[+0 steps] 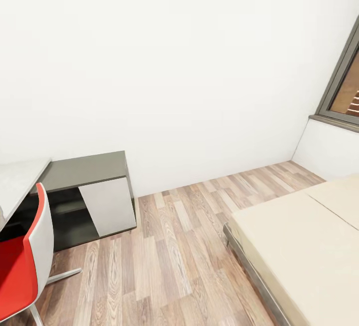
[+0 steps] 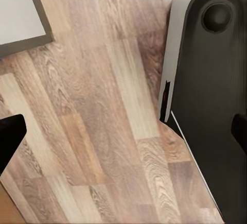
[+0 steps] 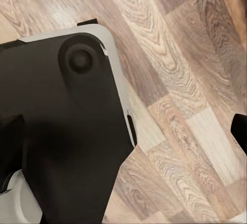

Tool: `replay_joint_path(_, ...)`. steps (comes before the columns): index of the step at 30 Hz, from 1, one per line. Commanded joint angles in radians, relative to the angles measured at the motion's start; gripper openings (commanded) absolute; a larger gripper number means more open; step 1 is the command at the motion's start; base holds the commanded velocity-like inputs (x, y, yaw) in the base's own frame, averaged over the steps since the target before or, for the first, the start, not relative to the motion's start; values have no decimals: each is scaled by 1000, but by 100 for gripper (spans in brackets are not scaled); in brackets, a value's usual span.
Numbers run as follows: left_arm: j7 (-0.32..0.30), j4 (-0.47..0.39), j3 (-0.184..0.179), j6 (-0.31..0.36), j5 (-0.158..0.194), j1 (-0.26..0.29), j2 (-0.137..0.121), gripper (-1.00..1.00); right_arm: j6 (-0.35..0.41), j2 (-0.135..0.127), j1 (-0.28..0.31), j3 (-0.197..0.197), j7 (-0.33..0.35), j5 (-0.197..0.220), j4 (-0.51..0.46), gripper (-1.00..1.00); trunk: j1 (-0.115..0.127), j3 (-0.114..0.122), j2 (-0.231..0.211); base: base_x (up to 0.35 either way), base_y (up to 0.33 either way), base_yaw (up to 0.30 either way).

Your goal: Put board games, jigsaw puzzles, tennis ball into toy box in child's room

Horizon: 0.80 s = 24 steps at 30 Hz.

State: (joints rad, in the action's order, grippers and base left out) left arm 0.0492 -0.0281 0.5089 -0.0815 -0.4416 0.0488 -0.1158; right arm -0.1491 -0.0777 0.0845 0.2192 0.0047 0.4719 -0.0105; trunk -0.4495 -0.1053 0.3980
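No readable labels. Bed right, table corner left; both grippers wide, empty, above floor.

The robot's base is a matte black deck with rounded corners, edged by a pale grey-white rim, and carries a round black knob-like boss near one corner. Dark slots notch the rim. Black fingertips are blurred at the wrist views' borders.
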Motion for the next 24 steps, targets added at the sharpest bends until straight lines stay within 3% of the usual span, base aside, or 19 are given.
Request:
replay_joint_path(1, 4, 2, 7, -12, -10, 0, 1, 100, -3, 0, 1, 9, -4, 10, 1, 100, -1, -2, 2, 0, 0, 0)
replay_joint_path(9, 6, 3, 7, -45, -9, -12, 5, 100, -3, 5, -36, 12, -17, 10, 1, 100, -1, -2, 2, 0, 0, 0)
replay_joint_path(15, 6, 3, 7, -51, -9, -25, 15, 100, -47, 2, -63, 15, -18, 6, 1, 100, -1, -2, 2, 0, 0, 0)
replay_joint_path(20, 6, 3, 7, -63, -9, -36, 21, 100, -58, 5, -76, 35, -21, -51, 1, 100, -1, -2, 2, 0, 0, 0)
replay_joint_path(24, 5, 2, 8, -69, -8, -39, 24, 100, -61, 3, -79, 38, -28, -66, 1, 100, -1, -2, 2, 0, 0, 0)
